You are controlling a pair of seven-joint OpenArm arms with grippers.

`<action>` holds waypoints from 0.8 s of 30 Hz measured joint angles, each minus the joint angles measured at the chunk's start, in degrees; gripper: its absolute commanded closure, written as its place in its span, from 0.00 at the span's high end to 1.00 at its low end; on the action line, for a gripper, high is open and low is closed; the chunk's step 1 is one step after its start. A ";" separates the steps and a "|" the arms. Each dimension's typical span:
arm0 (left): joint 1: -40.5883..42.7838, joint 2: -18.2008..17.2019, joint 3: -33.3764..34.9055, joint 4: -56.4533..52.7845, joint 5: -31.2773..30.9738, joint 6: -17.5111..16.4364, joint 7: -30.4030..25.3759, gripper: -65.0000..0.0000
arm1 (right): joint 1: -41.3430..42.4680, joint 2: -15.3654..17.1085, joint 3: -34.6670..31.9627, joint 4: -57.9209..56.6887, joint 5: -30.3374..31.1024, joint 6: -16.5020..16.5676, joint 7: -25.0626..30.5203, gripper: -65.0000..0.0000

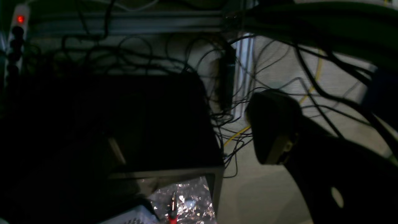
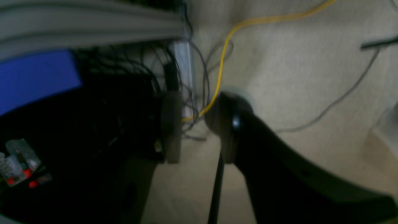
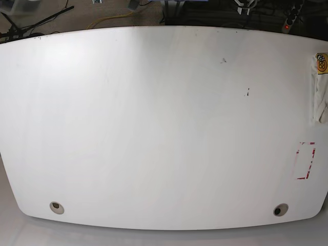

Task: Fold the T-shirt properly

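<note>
The T-shirt (image 3: 320, 87) lies bunched at the counter (image 3: 154, 128) edge on the left arm's side, its tool (image 1: 199, 130) wide; right tool (image 2: 192, 124) narrow, empty.

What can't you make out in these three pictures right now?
- T-shirt: base view, cut off by the right edge. Only a strip with its yellow label shows.
- Dark box: left wrist view, lost in shadow, no detail.
- Red bits: right wrist view, too blurred to identify.
</note>
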 measured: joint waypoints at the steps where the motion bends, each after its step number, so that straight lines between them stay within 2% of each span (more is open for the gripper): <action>1: -2.49 0.13 0.13 -3.48 0.61 2.38 0.42 0.75 | 0.92 -0.07 0.02 -1.22 -0.24 -0.02 -0.33 0.28; 3: -5.95 -0.07 0.74 -8.96 0.94 4.72 0.02 0.75 | 2.89 -0.20 0.04 -3.93 -0.13 0.04 0.04 0.28; 11: -16.57 -0.02 3.69 -25.40 1.88 4.70 -0.50 0.75 | 11.06 -1.31 0.04 -12.55 0.31 0.09 0.39 0.28; 13: -18.93 -0.07 3.67 -28.48 1.88 5.75 0.09 0.75 | 13.16 -1.25 0.07 -15.41 0.09 0.04 0.31 0.28; 17: -21.46 -0.04 3.67 -31.01 1.90 10.03 -0.39 0.75 | 15.67 -1.16 0.07 -18.14 0.15 0.02 0.31 0.28; 24: -21.46 -0.04 3.69 -31.36 1.90 10.32 0.11 0.75 | 15.80 -1.31 0.07 -18.56 0.13 0.04 0.28 0.28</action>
